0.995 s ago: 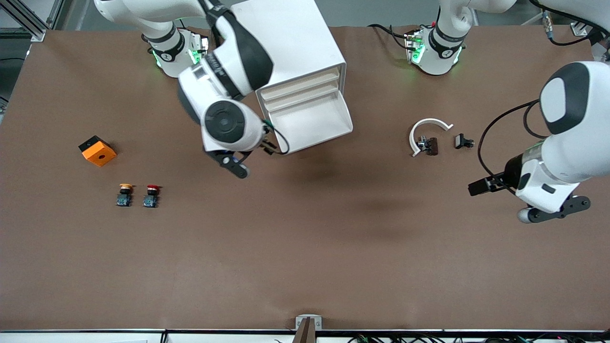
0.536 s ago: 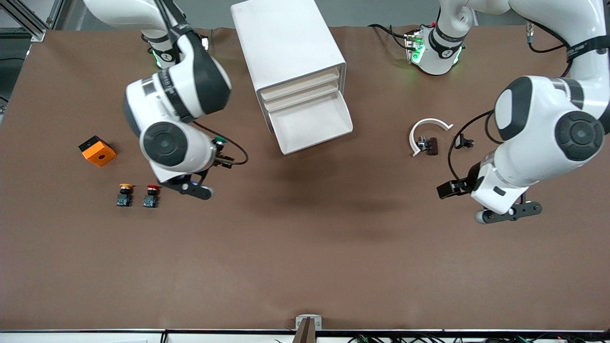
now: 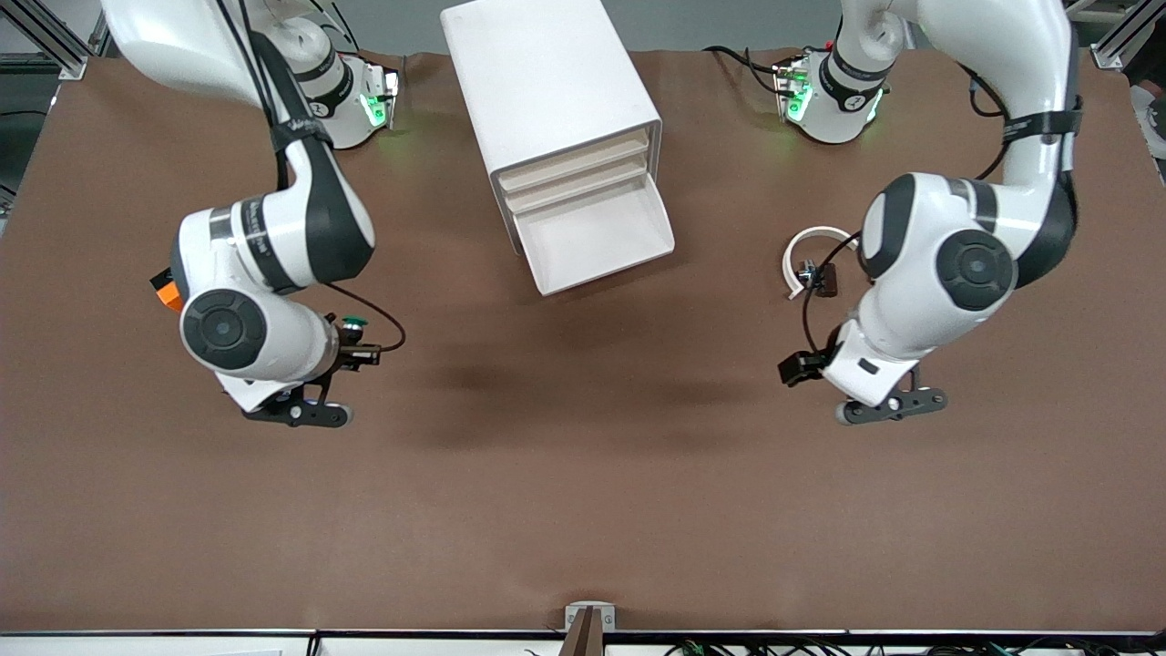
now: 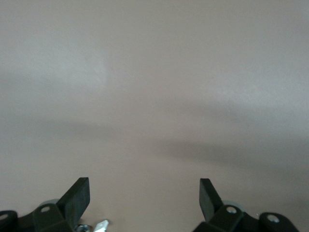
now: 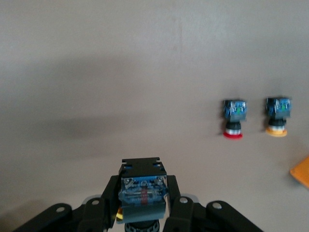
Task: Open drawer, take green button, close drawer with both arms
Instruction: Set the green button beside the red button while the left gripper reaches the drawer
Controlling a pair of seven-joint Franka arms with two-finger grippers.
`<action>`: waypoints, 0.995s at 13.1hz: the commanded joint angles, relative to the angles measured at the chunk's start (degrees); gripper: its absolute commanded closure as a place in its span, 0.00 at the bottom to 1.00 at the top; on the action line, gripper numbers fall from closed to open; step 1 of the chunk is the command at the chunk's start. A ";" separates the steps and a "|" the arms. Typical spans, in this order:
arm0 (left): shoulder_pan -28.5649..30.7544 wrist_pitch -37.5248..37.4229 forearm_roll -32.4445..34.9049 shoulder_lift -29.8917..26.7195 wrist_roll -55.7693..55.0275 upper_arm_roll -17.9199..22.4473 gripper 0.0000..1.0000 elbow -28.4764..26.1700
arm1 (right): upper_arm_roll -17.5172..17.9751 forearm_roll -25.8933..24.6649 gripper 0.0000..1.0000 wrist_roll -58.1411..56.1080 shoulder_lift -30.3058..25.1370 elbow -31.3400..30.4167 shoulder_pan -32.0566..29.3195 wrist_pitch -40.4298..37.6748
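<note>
My right gripper (image 3: 361, 344) is shut on the green-capped button (image 3: 353, 321) and holds it over bare table at the right arm's end. In the right wrist view the button's black body and blue base (image 5: 143, 192) sit clamped between the fingers of that gripper (image 5: 143, 212). The white drawer cabinet (image 3: 556, 91) stands between the arms' bases, with its bottom drawer (image 3: 638, 251) pulled open and nothing showing in it. My left gripper (image 3: 794, 370) is open and empty over bare table at the left arm's end, as the left wrist view (image 4: 145, 193) also shows.
A red-capped button (image 5: 233, 118), a yellow-capped button (image 5: 277, 116) and an orange block (image 5: 301, 171) lie on the table in the right wrist view. The right arm hides the two buttons from the front. A white curved piece (image 3: 806, 239) with a small dark part (image 3: 822, 279) lies by the left arm.
The right arm has swung from the open drawer toward its own end of the table, carrying the green button. The left arm has moved in toward the middle of the table.
</note>
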 commanded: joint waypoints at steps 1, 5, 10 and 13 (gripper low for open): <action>-2.71 2.31 1.20 2.21 -1.74 0.20 0.00 -0.61 | 0.91 -1.58 0.86 -3.29 -1.25 -6.67 -2.40 8.19; -5.26 4.07 1.12 5.91 -5.06 0.11 0.00 -0.35 | 0.91 -4.40 0.86 -3.38 -1.25 -16.78 -4.59 23.22; -9.22 4.07 0.50 8.55 -13.07 0.02 0.00 -0.08 | 0.91 -4.49 0.85 -5.66 -0.11 -20.92 -8.20 28.59; -10.02 4.16 0.33 9.86 -16.14 -1.99 0.00 -0.08 | 0.91 -4.40 0.85 -6.89 0.86 -23.65 -8.82 32.56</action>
